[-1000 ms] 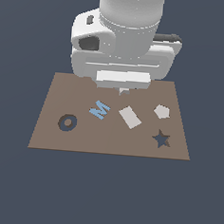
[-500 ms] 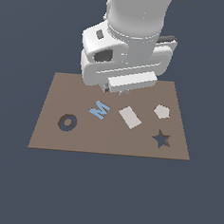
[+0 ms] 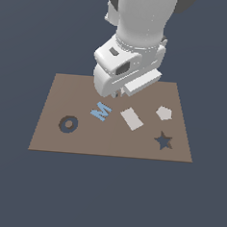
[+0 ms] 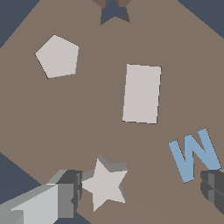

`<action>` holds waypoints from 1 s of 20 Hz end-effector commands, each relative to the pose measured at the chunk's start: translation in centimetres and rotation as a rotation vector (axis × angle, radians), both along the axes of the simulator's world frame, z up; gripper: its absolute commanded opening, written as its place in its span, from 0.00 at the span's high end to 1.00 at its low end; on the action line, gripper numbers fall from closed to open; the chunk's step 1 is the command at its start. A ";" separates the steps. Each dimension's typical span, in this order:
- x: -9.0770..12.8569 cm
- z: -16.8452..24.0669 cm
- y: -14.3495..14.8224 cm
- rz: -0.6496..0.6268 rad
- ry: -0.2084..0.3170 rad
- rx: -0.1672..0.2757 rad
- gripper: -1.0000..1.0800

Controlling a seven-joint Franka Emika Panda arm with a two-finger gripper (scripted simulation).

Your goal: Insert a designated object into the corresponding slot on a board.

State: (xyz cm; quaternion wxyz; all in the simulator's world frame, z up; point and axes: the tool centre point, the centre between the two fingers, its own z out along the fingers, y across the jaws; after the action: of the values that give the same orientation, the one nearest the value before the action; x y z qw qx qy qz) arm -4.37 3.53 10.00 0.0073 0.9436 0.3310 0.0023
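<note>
The gripper (image 4: 140, 192), jaws open, hangs low over the board (image 3: 59, 89) with a pale star (image 4: 105, 181) lying between its fingers, so I judge the grasp comes next, then carrying it to the one dark star slot (image 3: 163, 140); also one ring (image 3: 68, 124), one M (image 3: 101, 110), one rectangle (image 3: 131, 118), one pentagon (image 3: 163, 112).

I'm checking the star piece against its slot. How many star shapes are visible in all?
2. A dark star lies on the board near its corner on the exterior view's right. A light grey star, seen fully only in the wrist view, sits between the end effector's fingers.
</note>
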 end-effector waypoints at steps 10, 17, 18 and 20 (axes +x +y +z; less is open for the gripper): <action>-3.0 -3.3 0.2 0.379 0.008 0.008 0.04; -4.0 -4.5 0.0 0.513 0.011 0.010 0.04; -4.1 -4.6 -0.1 0.526 0.011 0.010 0.04; -4.2 -4.8 -0.1 0.548 0.012 0.010 0.04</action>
State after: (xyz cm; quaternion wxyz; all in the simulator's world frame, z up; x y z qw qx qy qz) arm -8.48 3.43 5.31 0.0000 0.8246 0.5657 0.0003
